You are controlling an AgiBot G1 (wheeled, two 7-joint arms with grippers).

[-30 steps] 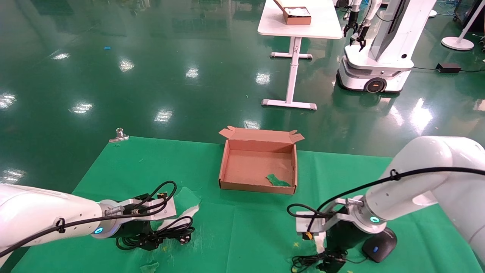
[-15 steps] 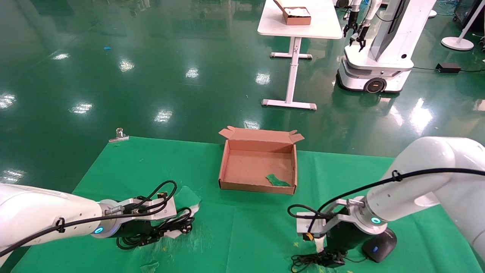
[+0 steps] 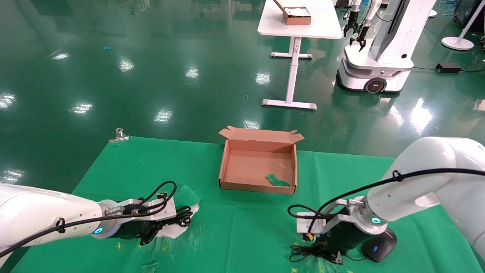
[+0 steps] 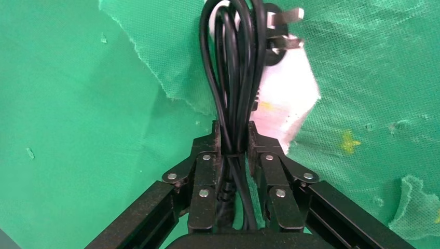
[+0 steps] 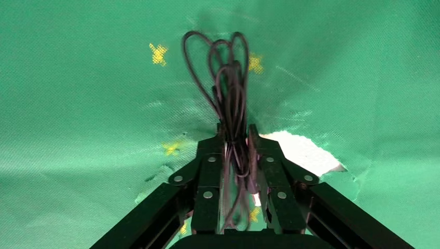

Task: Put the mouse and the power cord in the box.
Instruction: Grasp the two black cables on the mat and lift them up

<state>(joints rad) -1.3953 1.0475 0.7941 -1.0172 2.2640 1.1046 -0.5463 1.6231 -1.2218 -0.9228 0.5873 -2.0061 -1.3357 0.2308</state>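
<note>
Left gripper (image 4: 232,139): it is lying low over the green cloth (image 3: 242,227) at the near left, and its fingers (image 4: 207,171) are pressing from both sides on the bundled loops of the power cord (image 4: 233,78). In the head view the gripper (image 3: 151,232) is sitting under the silver wrist plate.
Power cord: the thick black loops are running out past the fingertips, and the plug (image 4: 277,31) with flat metal pins is showing at the far end. In the head view the cord (image 3: 182,216) is lying at the near left, over a torn white patch (image 3: 178,226) of the cloth, well apart from the box (image 3: 258,185).
Right gripper (image 5: 234,136): it is low at the near right, and its fingers (image 5: 207,176) are closing narrow on the thin bundled cable (image 5: 228,88) of the mouse. In the head view the gripper (image 3: 329,254) is mostly hiding under its wrist.
Mouse (image 3: 379,245): it is resting on the cloth just beside the right gripper, with a small blue spot on top. Its cable (image 3: 307,253) is lying as a small tangle in front of the gripper.
Box: it is standing open in the middle of the cloth, between the two arms and farther away. A green scrap (image 3: 277,180) is lying inside.
Writing: no brand or label is readable on any of these things.
Background: a white table (image 3: 301,22) with another brown box (image 3: 296,16), and a second white robot (image 3: 379,49) beside it.
</note>
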